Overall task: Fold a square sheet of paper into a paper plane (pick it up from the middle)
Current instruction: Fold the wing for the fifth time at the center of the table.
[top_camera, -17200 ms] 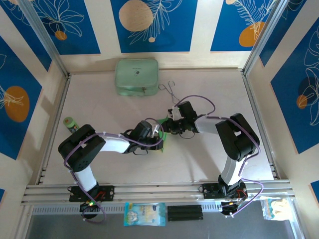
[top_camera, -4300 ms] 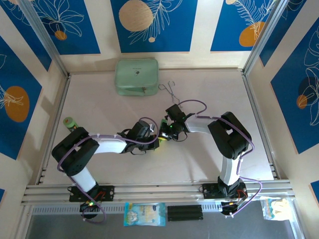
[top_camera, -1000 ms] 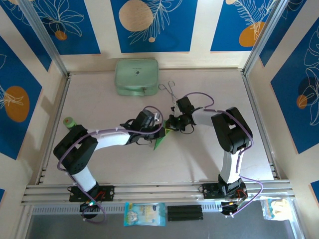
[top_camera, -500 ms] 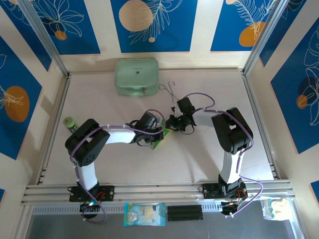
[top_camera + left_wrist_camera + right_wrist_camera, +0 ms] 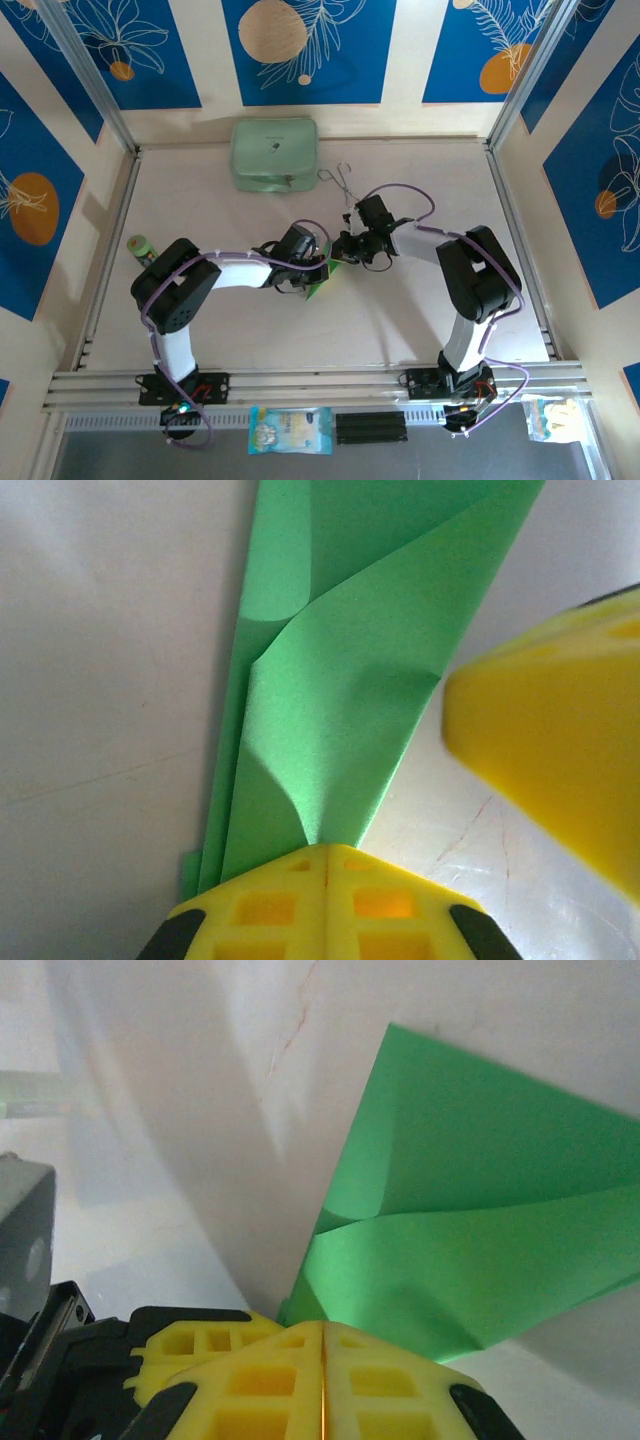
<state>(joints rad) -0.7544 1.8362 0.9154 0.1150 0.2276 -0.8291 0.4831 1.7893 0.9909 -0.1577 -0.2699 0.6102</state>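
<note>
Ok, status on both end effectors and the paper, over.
Left end effector shut on green paper. Right end effector shut too, but empty. Paper creased, partly folded. Wire tongs, mint case behind, apart from it.

Item, paired arms.
- Left arm: white link shells are alternating with black joint housings, and a purple cable is looping alongside.
- Right arm: a matching build is showing, with cable arching at 12 o'clock.
- Bases, 6 o'clock: red wiring and green lights are showing.
- Left end effector and right end effector: yellow fingers are showing square lattice recesses on black mounts.
</note>
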